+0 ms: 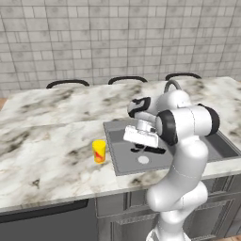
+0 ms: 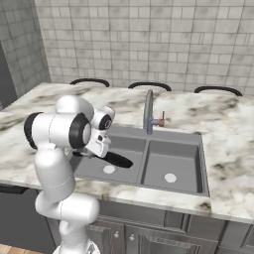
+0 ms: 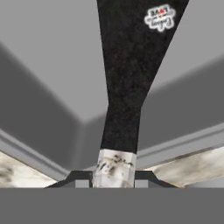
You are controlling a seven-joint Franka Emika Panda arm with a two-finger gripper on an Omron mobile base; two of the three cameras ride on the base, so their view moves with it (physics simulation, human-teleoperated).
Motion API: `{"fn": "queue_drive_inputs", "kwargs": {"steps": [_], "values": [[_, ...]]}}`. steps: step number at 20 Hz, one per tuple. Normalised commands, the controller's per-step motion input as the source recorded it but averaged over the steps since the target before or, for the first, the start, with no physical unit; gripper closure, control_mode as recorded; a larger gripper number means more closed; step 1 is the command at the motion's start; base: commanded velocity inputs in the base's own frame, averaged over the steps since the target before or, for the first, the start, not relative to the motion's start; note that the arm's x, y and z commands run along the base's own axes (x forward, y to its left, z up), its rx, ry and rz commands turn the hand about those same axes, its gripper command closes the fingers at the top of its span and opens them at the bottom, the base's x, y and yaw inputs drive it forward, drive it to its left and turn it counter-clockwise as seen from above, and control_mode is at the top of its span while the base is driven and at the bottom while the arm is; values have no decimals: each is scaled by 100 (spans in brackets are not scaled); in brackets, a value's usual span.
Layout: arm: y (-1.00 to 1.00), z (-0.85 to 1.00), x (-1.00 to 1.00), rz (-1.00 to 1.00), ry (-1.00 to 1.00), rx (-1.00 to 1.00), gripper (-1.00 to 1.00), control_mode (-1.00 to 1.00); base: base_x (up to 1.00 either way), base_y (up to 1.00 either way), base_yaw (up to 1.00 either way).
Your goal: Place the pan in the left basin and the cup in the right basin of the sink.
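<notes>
The white arm's gripper (image 3: 113, 181) is clamping the pale grey tip of the pan's long handle, its 2 dark fingertips (image 3: 81, 178) sitting flush against either side of that tip, jaws narrowed to the handle's width. The pan (image 2: 119, 159), small, round and matte black, is hanging over the left basin (image 2: 92, 166), one of the 2 grey rectangular wells, with its speckled black handle running from the gripper out over the basin's smooth slate-grey walls and a small white label showing near the far end in the hand view. A round pale drain (image 1: 143, 160) is lying on the basin floor just below the pan. The right basin (image 2: 173, 171), about as wide as the left, is sitting beyond the central divider of the sink (image 2: 200, 149), behind which a tall curved metal faucet (image 2: 148, 111) is rising. The cup (image 1: 99, 151), yellow and cylindrical with a red-orange mark, is standing upright on the glossy, grey-veined marble table (image 1: 42, 155), just beside the sink's left rim. A wall of pale rectangular tiles (image 1: 117, 37) is backing the scene.
</notes>
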Motion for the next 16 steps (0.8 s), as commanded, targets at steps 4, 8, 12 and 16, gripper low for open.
{"fn": "queue_drive_inputs", "kwargs": {"steps": [4,8,12,16], "values": [[0,-38,0,0,0,0,100,-100,0,0,0],[0,-27,0,0,0,0,100,-100,0,0,0],[0,-17,0,0,0,0,100,-100,0,0,0],[0,-15,0,0,0,0,100,-100,0,0,0]]}}
